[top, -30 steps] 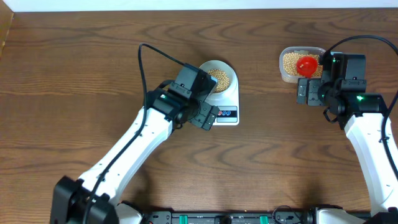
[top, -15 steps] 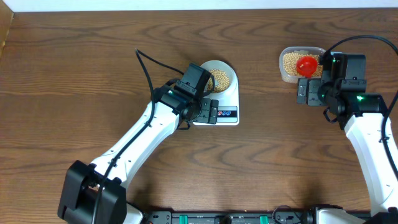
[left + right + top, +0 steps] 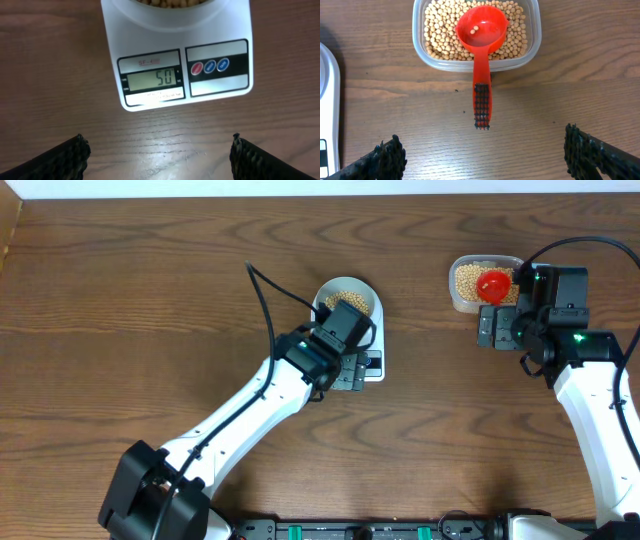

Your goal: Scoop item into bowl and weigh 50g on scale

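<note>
Scale: stands flat on the bench, slightly right of centre. Its display reads 50. The round buttons, one red and two blue, sit in a panel to the right of the display.

Bowl: sits on the far part of the scale, upright. Beans lie inside it. From overhead the left arm covers its near-left edge.

Left claw: wide, holding nothing. It hangs above the bench just on the near side of the scale, with both fingertips clear of the scale in the wrist view. Seen from overhead, the arm's head covers the near-left part of the scale, leaving only the near-right corner on show.

Tub: clear plastic, at the far right of the bench, well apart from the scale. It holds a deep layer of beans.

Scoop: red, its cup resting on the beans in the tub with two beans inside it. The handle runs over the near wall and out above the bench. Whether the handle tip touches the wood cannot be told.

Right claw: wide, holding nothing. It is on the near side of the tub, its fingers either side of the handle line and apart from it
</note>
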Controlling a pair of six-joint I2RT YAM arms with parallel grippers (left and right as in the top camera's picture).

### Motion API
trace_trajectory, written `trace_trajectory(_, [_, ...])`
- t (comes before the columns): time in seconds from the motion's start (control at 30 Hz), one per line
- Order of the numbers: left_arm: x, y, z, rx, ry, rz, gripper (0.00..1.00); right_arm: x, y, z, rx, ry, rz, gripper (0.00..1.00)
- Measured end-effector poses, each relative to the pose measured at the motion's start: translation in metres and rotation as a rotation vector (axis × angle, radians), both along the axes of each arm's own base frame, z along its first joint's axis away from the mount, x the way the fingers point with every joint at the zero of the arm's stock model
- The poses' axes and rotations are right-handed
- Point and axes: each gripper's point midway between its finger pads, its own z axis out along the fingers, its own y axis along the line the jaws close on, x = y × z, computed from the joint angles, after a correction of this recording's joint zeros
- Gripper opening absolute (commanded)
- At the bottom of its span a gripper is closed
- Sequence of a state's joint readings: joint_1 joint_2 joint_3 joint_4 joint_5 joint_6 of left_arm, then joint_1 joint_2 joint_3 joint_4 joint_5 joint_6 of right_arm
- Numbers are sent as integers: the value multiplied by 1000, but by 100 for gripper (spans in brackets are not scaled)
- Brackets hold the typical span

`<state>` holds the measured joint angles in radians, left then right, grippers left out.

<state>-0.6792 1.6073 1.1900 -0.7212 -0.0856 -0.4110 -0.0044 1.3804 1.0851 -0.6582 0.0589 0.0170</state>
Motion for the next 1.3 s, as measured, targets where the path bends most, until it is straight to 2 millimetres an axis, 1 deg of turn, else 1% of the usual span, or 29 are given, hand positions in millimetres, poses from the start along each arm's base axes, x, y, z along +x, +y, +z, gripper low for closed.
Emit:
trace_trajectory(0.1, [0,5,-4,10,-2,37,92,0,0,0,0,0,0,99])
trace_trajectory(0.27, [-6,12,-20,23,15,78,92,0,0,0,0,0,0,99])
trace_trajectory(0.37, [-8,14,-24,22,19,90,92,0,0,0,0,0,0,99])
trace_trajectory(1.13, [-6,14,-23,24,7,97,92,0,0,0,0,0,0,99])
trace_trajectory(1.3, [1,9,-21,8,-22,77,92,0,0,0,0,0,0,99])
